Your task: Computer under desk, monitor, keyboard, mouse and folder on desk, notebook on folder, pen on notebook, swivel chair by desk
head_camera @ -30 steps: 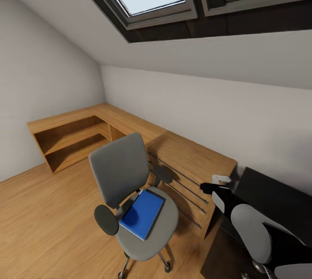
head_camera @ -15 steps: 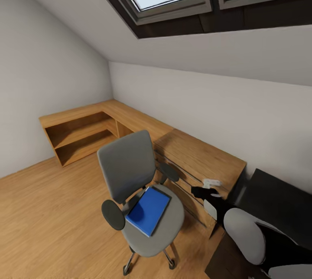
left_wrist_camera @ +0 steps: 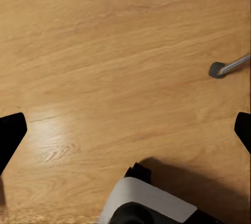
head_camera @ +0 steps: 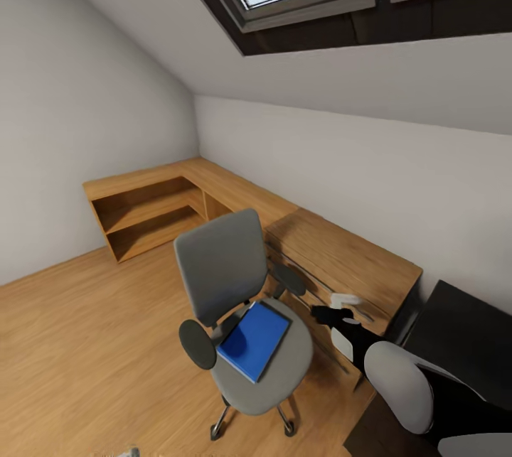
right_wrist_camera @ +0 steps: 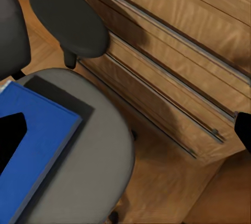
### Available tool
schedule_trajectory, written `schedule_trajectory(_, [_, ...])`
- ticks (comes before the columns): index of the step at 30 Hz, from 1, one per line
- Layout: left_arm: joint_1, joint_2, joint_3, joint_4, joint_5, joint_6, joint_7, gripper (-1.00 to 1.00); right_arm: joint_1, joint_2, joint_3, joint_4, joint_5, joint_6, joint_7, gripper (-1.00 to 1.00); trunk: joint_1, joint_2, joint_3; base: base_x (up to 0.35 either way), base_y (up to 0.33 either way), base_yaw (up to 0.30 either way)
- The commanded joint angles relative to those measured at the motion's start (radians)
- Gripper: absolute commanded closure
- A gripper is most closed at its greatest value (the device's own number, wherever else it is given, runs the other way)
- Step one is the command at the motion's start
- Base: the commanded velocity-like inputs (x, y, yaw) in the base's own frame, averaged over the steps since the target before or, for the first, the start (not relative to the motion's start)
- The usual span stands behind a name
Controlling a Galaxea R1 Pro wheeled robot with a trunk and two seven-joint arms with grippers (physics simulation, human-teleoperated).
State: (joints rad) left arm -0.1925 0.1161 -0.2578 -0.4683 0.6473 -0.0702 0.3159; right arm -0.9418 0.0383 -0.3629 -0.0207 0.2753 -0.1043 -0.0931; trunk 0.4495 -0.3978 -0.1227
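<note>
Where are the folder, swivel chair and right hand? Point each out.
folder (head_camera: 254, 340): head view, middle of its blue cover.
swivel chair (head_camera: 221, 264): head view, grey backrest.
right hand (head_camera: 321, 314): head view, between its black fingertips.

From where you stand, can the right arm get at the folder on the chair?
Probably yes: the right pincer hangs open beside the swivel chair, and the blue folder lies uncovered on the seat, nothing between them.

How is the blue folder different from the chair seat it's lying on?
The folder is bright blue, while the swivel chair seat is grey. The folder is a flat rectangle with straight edges; the seat is rounded. The folder is smaller and covers part of the seat. Both lie level, facing up.
</note>
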Motion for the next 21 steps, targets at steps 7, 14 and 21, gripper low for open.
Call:
schedule_trajectory(7, [-0.001,0.076,0.154,-0.376,0.138,0.423,0.004,-1.00,-0.001,0.001,-0.008,-0.003,0.009,-0.003,-0.005,-1.00,0.001,-0.002,-0.010,0.000,0.000,0.121])
schedule_trajectory(14, [-0.001,0.088,0.305,-0.728,0.165,0.639,0.004,-1.00,-0.001,0.002,-0.008,-0.005,0.007,0.003,-0.004,-1.00,0.001,-0.002,-0.012,0.000,0.000,0.029])
schedule_trajectory(21, [-0.001,0.086,0.348,-0.961,0.167,0.691,0.009,-1.00,-0.002,0.002,-0.012,-0.044,-0.001,0.093,-0.002,-1.00,0.001,-0.002,-0.012,0.000,0.000,0.004])
